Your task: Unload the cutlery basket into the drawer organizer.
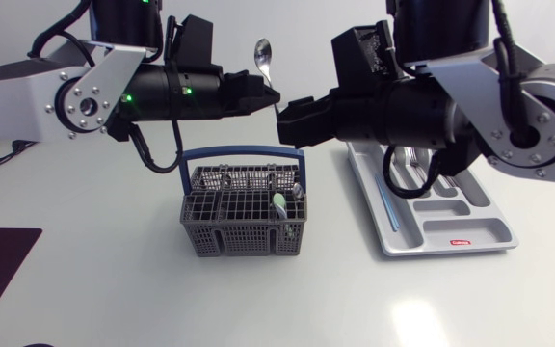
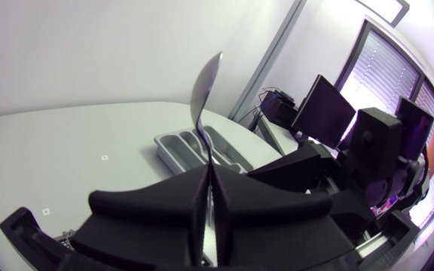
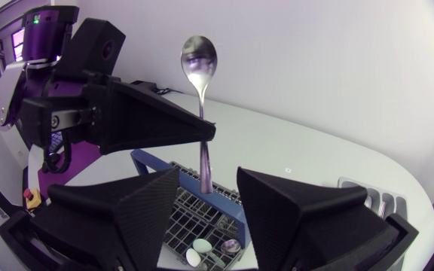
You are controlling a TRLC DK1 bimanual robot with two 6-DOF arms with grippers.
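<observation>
Our left gripper (image 1: 266,96) is clamped on the handle of a spoon (image 1: 263,53). The spoon stands upright, bowl above the fingers, high over the basket (image 1: 244,241). More cutlery (image 1: 279,202) sits in the basket. Just beside the left gripper, our right gripper (image 1: 285,114) has its fingers spread apart. The handle's lower end hangs between them, touching neither. On the table right of the basket lies the organizer (image 1: 408,217), partly under our right arm.
</observation>
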